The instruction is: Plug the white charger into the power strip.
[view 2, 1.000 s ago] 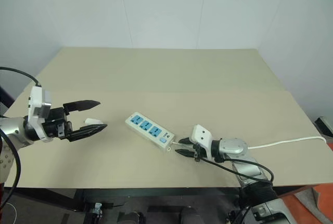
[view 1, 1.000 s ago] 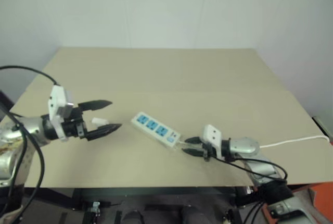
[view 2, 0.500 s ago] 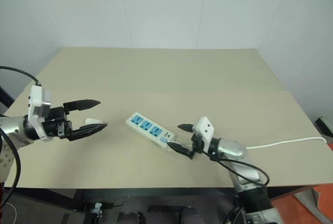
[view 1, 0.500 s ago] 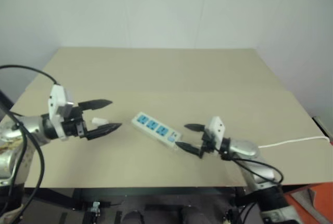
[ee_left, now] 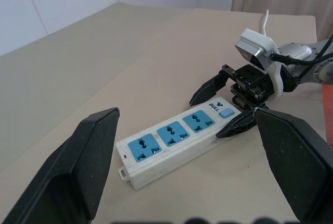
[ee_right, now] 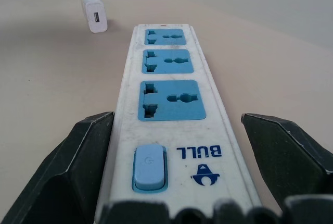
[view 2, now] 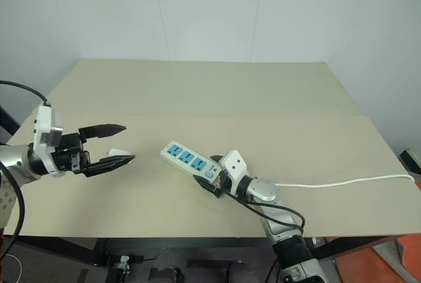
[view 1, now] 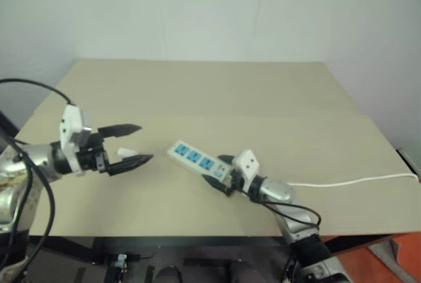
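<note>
On the tan table (view 2: 276, 99), the power strip (view 2: 191, 163) lies with its switch end between the spread fingers of the right gripper (view 2: 212, 181). The white charger (view 2: 119, 153) rests beside the open, empty left gripper (view 2: 117, 145).

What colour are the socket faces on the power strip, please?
Blue, set in the white power strip; clearest in the right wrist view.
</note>
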`<action>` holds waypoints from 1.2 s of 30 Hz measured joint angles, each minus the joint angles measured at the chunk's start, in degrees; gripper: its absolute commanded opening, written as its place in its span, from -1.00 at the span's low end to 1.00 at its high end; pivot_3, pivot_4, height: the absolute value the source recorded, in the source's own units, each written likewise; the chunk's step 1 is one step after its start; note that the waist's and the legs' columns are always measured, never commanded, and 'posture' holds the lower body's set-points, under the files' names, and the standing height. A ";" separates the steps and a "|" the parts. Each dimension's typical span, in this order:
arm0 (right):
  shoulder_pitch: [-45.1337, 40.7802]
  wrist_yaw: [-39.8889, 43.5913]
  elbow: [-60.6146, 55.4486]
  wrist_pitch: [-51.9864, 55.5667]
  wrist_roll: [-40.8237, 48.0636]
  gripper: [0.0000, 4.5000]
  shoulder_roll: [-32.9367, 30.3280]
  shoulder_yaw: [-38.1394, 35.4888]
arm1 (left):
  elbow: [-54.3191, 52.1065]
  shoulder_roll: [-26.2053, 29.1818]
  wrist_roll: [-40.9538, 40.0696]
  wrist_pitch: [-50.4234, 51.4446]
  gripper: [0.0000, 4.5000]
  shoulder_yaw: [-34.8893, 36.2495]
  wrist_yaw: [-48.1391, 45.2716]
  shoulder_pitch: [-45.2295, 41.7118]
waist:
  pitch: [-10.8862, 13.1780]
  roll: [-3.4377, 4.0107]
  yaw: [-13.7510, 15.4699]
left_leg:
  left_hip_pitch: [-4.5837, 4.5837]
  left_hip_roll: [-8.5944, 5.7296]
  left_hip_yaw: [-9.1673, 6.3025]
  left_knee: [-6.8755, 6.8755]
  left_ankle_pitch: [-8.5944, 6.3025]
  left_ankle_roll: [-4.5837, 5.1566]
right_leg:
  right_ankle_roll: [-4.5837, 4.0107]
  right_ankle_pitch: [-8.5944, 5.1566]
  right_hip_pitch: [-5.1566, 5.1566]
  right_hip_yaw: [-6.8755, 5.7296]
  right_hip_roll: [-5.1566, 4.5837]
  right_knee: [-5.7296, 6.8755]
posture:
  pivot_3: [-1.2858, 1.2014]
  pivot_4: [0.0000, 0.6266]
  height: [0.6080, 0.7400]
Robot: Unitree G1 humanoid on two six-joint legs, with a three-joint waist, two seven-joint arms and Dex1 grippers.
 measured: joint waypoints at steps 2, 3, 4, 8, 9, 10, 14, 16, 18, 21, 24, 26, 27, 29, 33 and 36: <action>0.10 0.04 0.00 -0.10 -0.04 0.99 -0.01 0.06 | 0.00 0.07 0.00 0.00 1.00 0.05 0.00 0.18 | 0.00 0.00 0.00 | 0.00 0.00 0.00 0.00 0.00 0.00 | 0.00 0.00 0.00 0.00 0.00 -0.01 | 0.03 -0.52 1.00; 0.13 0.03 -0.02 -0.14 -0.08 0.99 -0.01 0.11 | -0.01 0.08 0.00 0.00 1.00 0.05 0.01 0.29 | 0.00 0.00 0.00 | 0.00 0.00 0.00 0.00 0.00 0.00 | 0.00 0.00 0.00 0.00 0.00 -0.01 | 0.03 -0.52 1.00; 0.23 0.02 -0.15 -0.14 -0.08 0.99 -0.02 0.15 | -0.01 0.10 -0.01 0.00 1.00 0.05 0.02 0.39 | 0.00 0.00 0.00 | -0.01 0.00 0.00 0.00 0.00 0.00 | 0.00 0.00 0.00 0.00 0.00 -0.01 | 0.03 -0.52 1.00; 2.80 0.53 -1.85 0.84 0.02 0.99 -0.80 0.75 | -0.13 0.33 -0.02 0.00 1.00 0.20 0.06 1.06 | 0.00 0.00 0.02 | -0.05 0.00 0.01 -0.02 0.00 0.00 | 0.00 -0.01 -0.02 0.00 -0.01 -0.03 | 0.03 -0.52 1.00; 3.30 0.52 -2.27 1.07 0.02 0.99 -1.18 0.86 | -0.14 0.35 -0.02 0.00 1.00 0.24 0.07 1.30 | 0.00 0.00 0.02 | -0.06 -0.01 0.01 -0.02 0.00 0.00 | 0.00 -0.01 -0.04 0.01 -0.02 -0.03 | 0.03 -0.52 1.00; 3.37 0.55 -2.79 1.38 -0.07 0.99 -1.53 0.95 | -0.14 0.35 -0.03 0.00 1.00 0.24 0.08 1.36 | 0.00 0.00 0.03 | -0.06 -0.01 0.01 -0.01 0.00 0.00 | 0.00 -0.01 -0.03 0.01 -0.02 -0.03 | 0.03 -0.52 1.00; 4.16 0.57 -4.75 2.75 0.06 0.99 -1.87 1.01 | -0.22 0.36 -0.04 0.00 1.00 0.28 0.10 1.47 | 0.00 0.00 0.02 | -0.03 0.01 0.01 -0.01 0.00 0.00 | 0.00 -0.01 -0.03 0.00 0.01 -0.01 | 0.03 -0.52 1.00; 4.34 0.51 -4.61 2.77 0.03 0.99 -1.48 1.16 | -0.22 0.35 -0.04 0.00 1.00 0.28 0.10 1.53 | 0.00 0.00 -0.05 | -0.03 0.01 0.01 -0.01 0.00 0.00 | 0.00 -0.01 -0.04 0.00 0.01 -0.01 | 0.03 -0.52 1.00; 4.11 0.54 -3.75 2.58 0.05 0.99 -0.84 1.21 | -0.22 0.36 -0.04 -0.01 1.00 0.27 0.10 1.52 | 0.00 0.00 -0.20 | -0.03 0.01 0.01 -0.02 0.00 0.00 | 0.00 -0.01 -0.04 0.01 0.01 -0.02 | 0.03 -0.52 1.00; 1.56 0.78 0.09 1.14 -0.04 0.99 0.57 1.27 | -0.21 0.36 -0.04 -0.02 1.00 0.26 0.07 1.50 | 0.00 -0.01 -0.39 | 0.03 0.02 0.01 -0.01 0.00 0.00 | -0.01 0.00 -0.01 0.01 0.02 0.00 | 0.03 -0.52 1.00; -0.55 1.70 3.90 -0.98 -0.54 0.99 1.66 1.57 | -0.19 0.36 -0.03 -0.02 1.00 0.27 0.08 1.49 | -0.04 -0.07 -0.60 | 0.12 0.06 0.01 -0.02 0.00 0.00 | -0.01 0.01 0.06 0.00 0.05 0.02 | 0.03 -0.52 1.00; -2.13 1.93 6.77 -2.41 -0.75 0.99 2.61 1.71 | -0.20 0.37 -0.03 -0.02 1.00 0.27 0.09 1.49 | -0.08 -0.12 -1.19 | 0.21 0.08 0.01 -0.01 0.00 0.00 | -0.03 0.02 0.14 0.00 0.06 0.02 | 0.03 -0.52 1.00; -2.76 2.14 7.91 -2.90 -0.81 0.99 3.00 1.76 | -0.21 0.37 -0.03 -0.02 1.00 0.27 0.09 1.49 | -0.09 -0.15 -1.55 | 0.24 0.08 0.02 -0.02 0.00 0.00 | -0.04 0.03 0.16 0.01 0.06 0.03 | 0.03 -0.52 1.00; -3.55 3.21 9.69 -3.96 -0.77 0.99 3.08 1.78 | -0.22 0.40 -0.04 -0.02 1.00 0.29 0.10 1.50 | -0.09 -0.15 -2.01 | 0.34 0.10 0.02 -0.04 0.00 0.00 | -0.04 0.03 0.21 0.01 0.07 0.03 | 0.03 -0.52 1.00; -5.06 5.19 11.99 -4.39 -0.74 0.52 2.71 1.77 | -0.71 0.58 -0.06 -0.02 1.00 0.81 0.12 1.95 | -0.09 -0.15 -2.53 | 0.63 0.11 0.01 -0.08 -0.01 -0.01 | -0.05 0.02 0.54 0.01 0.08 0.00 | 0.03 -0.52 1.00; -5.35 5.87 12.59 -5.14 -0.74 0.52 2.39 1.69 | -1.08 0.98 -0.08 -0.02 1.00 1.23 0.03 2.26 | -0.09 -0.15 -2.44 | 0.65 0.10 0.00 -0.07 -0.01 -0.01 | -0.05 0.01 0.60 0.01 0.08 -0.02 | 0.03 -0.52 1.00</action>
